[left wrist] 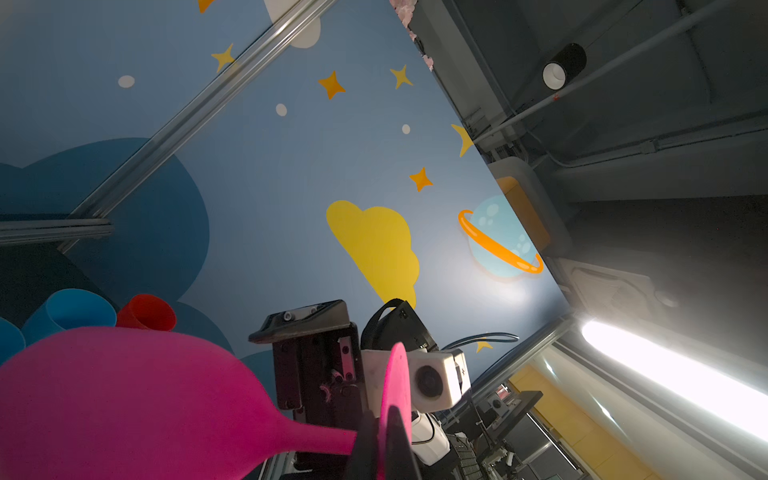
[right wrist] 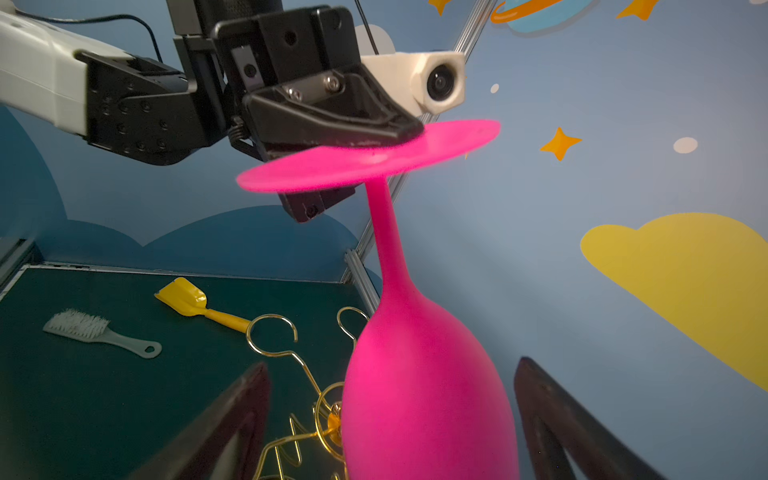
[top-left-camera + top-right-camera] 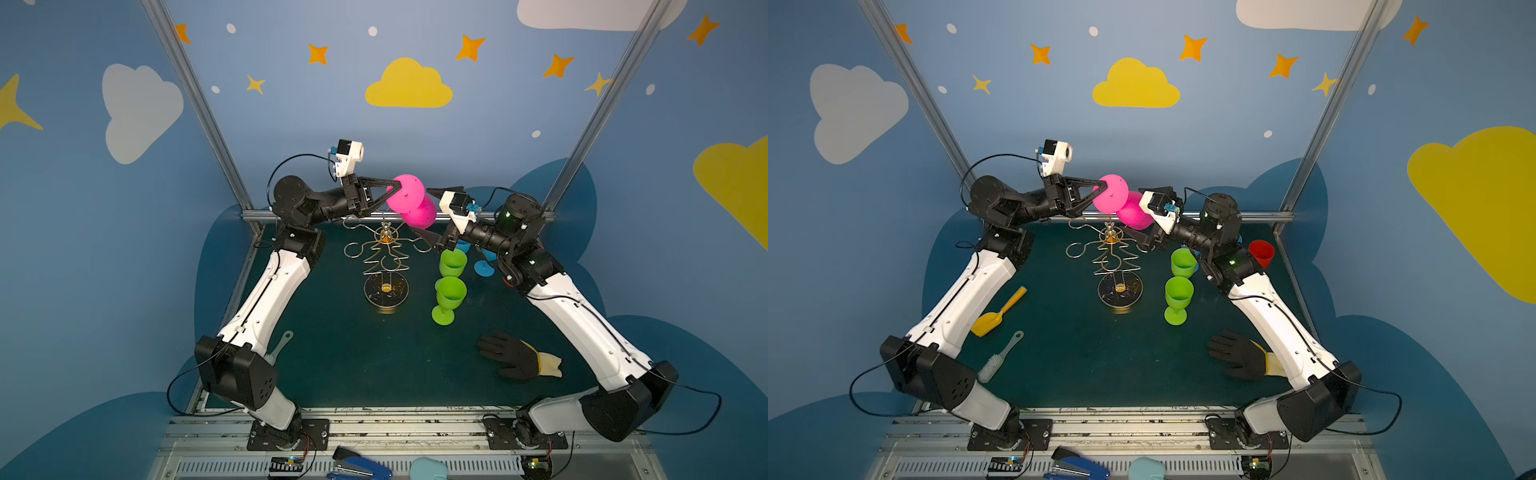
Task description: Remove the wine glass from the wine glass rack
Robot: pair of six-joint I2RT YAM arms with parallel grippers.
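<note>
Right gripper (image 2: 390, 365) spread wide around glass (image 2: 428, 395) bowl, over rack (image 3: 397, 291), likely for handover; left gripper (image 3: 395, 189) clamped on foot holds it inverted.

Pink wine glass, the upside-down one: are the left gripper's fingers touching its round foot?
Touching. The right wrist view shows the left gripper's fingers clamped on both faces of the pink wine glass's foot.
</note>
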